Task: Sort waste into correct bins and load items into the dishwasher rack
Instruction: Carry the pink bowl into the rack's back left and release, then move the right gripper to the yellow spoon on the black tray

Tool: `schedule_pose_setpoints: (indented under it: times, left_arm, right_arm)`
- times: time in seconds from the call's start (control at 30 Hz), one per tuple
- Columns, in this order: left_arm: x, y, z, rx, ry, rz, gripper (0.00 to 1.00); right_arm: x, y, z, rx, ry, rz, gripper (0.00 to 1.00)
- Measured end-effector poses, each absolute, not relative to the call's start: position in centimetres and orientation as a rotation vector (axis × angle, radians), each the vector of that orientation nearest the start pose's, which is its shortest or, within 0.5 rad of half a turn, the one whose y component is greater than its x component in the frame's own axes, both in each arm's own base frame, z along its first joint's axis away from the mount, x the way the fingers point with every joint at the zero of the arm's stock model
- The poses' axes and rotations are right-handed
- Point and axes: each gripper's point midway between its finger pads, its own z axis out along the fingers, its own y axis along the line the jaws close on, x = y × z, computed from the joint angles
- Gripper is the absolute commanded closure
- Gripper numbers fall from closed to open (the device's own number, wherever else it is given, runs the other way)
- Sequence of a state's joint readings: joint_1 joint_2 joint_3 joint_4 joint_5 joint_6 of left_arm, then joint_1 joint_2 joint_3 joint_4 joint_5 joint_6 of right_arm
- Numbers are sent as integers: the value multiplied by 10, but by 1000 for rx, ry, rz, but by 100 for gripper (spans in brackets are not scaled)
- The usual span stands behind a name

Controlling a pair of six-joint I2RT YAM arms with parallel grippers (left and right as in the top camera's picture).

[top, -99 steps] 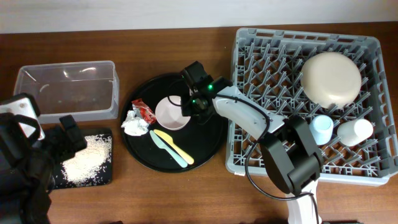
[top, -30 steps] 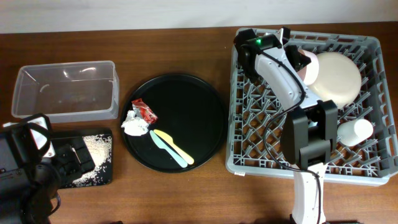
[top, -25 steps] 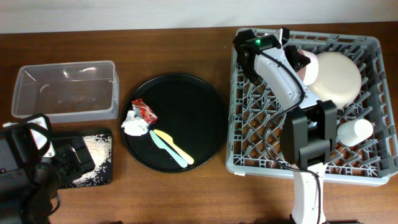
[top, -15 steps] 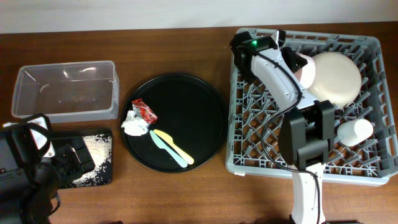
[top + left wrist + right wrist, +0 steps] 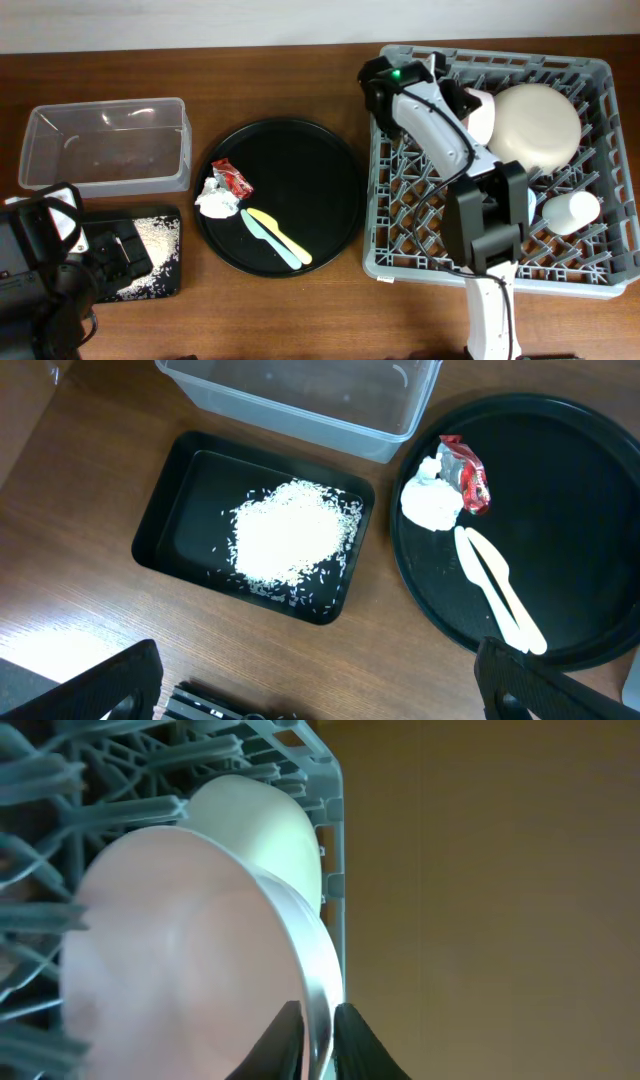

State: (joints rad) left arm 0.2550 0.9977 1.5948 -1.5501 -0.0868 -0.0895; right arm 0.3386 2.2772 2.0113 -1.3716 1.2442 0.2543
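Observation:
My right gripper (image 5: 463, 100) (image 5: 318, 1025) is shut on the rim of the small pink bowl (image 5: 481, 117) (image 5: 170, 950). It holds the bowl on edge over the back of the grey dishwasher rack (image 5: 590, 265), beside the upturned cream bowl (image 5: 538, 125) (image 5: 262, 830). A white cup (image 5: 570, 212) stands in the rack; the blue cup is hidden by my arm. The red wrapper (image 5: 232, 178) (image 5: 468, 468), white napkin (image 5: 215, 200) (image 5: 430, 503) and yellow and mint utensils (image 5: 276, 237) (image 5: 495, 590) lie on the round black tray (image 5: 320, 180). My left gripper (image 5: 320, 700) is open and empty, near the rice (image 5: 290, 540).
The rice lies in the shallow black tray (image 5: 160, 510) (image 5: 165, 280) at front left. The clear tub (image 5: 105, 145) (image 5: 300, 390) stands behind it. The rack's pegs (image 5: 120, 760) crowd around the pink bowl. Bare wood table lies in front of the round tray.
The right gripper carried the pink bowl from the round tray to the rack's back, then shifted slightly left beside the cream bowl. The left arm drew back a little.

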Motion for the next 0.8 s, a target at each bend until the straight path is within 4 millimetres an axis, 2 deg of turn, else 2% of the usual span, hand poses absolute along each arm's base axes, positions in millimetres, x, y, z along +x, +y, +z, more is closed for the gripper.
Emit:
schedule_pose_setpoints:
  times: [0.03, 0.07, 0.1, 0.13, 0.17, 0.27, 0.4, 0.47, 0.57, 0.67, 0.7, 0.8]
  left_arm:
    - [178, 62, 323, -468, 2484, 176, 1]
    - [178, 62, 323, -468, 2484, 176, 1]
    - [178, 62, 323, -468, 2484, 176, 1]
    - [178, 62, 323, -468, 2484, 176, 1]
    - [178, 62, 323, -468, 2485, 176, 1]
    - [178, 62, 322, -468, 2486, 176, 1]
    - [178, 62, 322, -468, 2486, 176, 1]
    - [178, 62, 322, -468, 2486, 176, 1]
    - [178, 62, 323, -468, 2486, 176, 1]
    - [178, 62, 322, -468, 2486, 176, 1]
    - [178, 62, 322, -468, 2486, 176, 1]
    - [178, 62, 322, -468, 2486, 176, 1]
  right_arm:
    - [464, -3, 179, -173, 2333, -1624, 75]
    - [463, 6, 178, -200, 2330, -1616, 54]
    - [463, 14, 179, -224, 2322, -1610, 29]
    - [463, 26, 179, -248, 2307, -1596, 20]
    - [461, 40, 180, -284, 2286, -1588, 19]
    - [459, 62, 182, -345, 2248, -1583, 19]
    - [454, 79, 181, -385, 2266, -1535, 24]
    - [453, 86, 172, -339, 2363, -1398, 27]
    - [446, 105, 160, -273, 2555, -1080, 26]
    - [434, 137, 169, -232, 2693, -683, 26]
    - [422, 170, 181, -265, 2761, -357, 27]
    - [403, 210, 192, -368, 2816, -4, 27]
